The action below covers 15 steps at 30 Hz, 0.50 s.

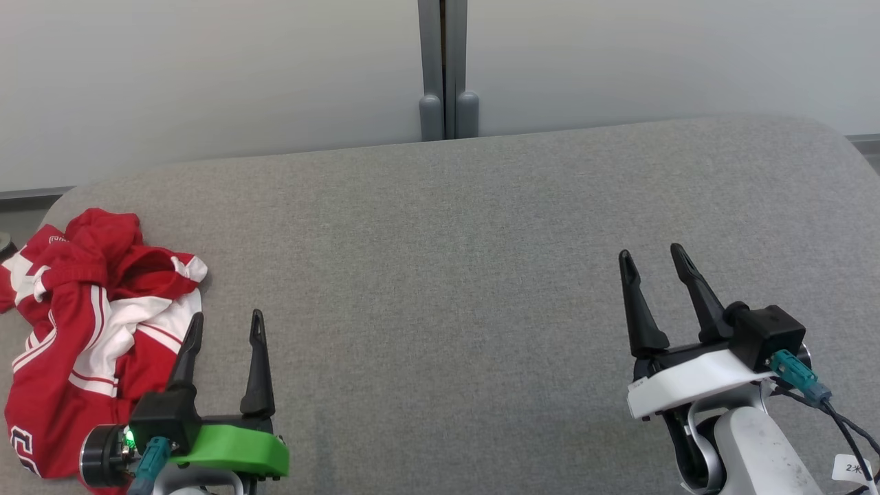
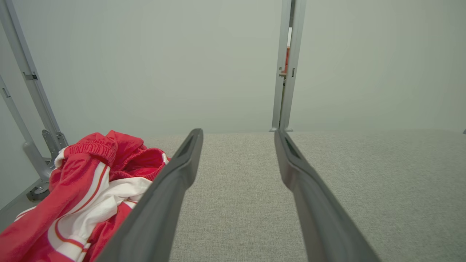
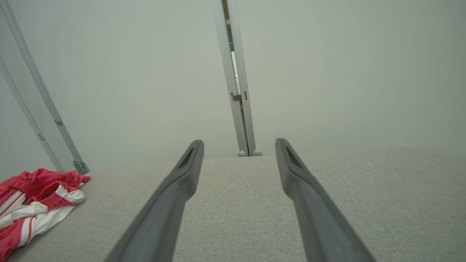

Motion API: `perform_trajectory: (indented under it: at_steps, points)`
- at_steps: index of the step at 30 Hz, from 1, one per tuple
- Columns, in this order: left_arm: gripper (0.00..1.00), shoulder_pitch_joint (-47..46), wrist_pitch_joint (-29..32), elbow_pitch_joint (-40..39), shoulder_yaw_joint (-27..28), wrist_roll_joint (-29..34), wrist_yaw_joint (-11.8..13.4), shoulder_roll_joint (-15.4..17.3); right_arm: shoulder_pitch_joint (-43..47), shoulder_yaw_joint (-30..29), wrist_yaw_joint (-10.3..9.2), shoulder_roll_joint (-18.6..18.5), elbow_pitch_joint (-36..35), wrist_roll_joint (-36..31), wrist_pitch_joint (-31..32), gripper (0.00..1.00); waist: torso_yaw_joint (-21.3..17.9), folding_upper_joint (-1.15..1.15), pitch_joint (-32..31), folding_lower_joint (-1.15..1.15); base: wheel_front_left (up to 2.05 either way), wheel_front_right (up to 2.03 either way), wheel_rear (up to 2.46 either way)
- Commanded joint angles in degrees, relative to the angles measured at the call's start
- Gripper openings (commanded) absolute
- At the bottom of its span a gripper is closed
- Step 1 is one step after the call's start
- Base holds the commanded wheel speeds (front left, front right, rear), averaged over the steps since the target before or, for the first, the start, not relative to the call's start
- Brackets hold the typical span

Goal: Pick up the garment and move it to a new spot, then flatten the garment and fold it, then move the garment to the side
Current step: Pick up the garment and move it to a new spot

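A red and white garment (image 1: pixel 89 330) lies crumpled in a heap at the left end of the grey padded table (image 1: pixel 454 275). Its elastic waistband shows in the left wrist view, where the garment (image 2: pixel 83 193) sits to the left of my fingers. My left gripper (image 1: pixel 227 323) stands open just right of the heap, one finger at its edge, nothing between the jaws. My right gripper (image 1: pixel 653 258) is open and empty over the right side of the table, far from the cloth. The right wrist view has the garment (image 3: pixel 32 203) at its far left.
A pale wall runs behind the table, with a grey vertical post (image 1: pixel 443 69) at the middle of the far edge. Slanted metal frame bars (image 2: pixel 25 91) stand beyond the table's left end. The table's grey surface stretches wide between the two grippers.
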Motion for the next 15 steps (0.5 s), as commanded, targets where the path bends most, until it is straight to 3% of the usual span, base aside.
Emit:
perform_trajectory:
  at_steps: [1, 15]
  points:
    - [1.0, 0.25, -0.04, 0.18, 0.07, -0.48, 0.28, 0.4, -0.33, -0.08, 0.02, -0.02, 0.01, -0.43, -0.21, 1.0, 0.01, 0.0, -0.02, 0.0, 0.0, 0.0, 0.0]
    - [1.0, -0.31, -0.04, 0.59, 0.9, -3.4, 0.61, 0.39, 0.54, 1.36, 0.02, 0.01, 0.42, 1.09, -0.21, 1.0, 2.76, 0.0, -0.43, 0.0, 0.0, 0.0, 0.0]
